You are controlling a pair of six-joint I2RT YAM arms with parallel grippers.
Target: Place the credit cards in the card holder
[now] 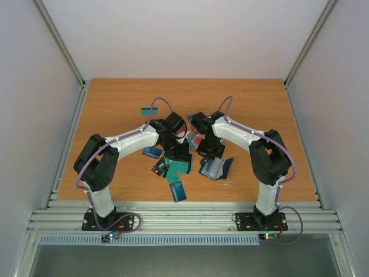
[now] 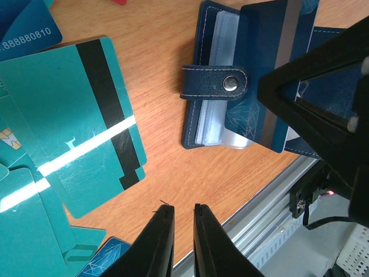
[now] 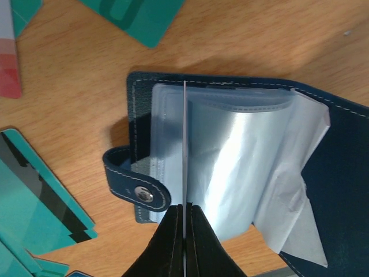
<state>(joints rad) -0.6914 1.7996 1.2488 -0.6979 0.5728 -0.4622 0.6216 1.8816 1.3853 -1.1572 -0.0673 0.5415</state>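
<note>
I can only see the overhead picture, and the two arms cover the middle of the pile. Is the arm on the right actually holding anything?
Observer: Yes. Its own camera shows the right pincer shut on one card, held edge-on over the open card holder.
Operator: Open? From above it is just a blue shape.
Observer: Inside it, a fan of clear plastic sleeves stands up from the navy cover.
Operator: And the arm on the left?
Observer: The left pincer holds nothing. Its fingers are nearly together, just above the table beside some teal cards.
</note>
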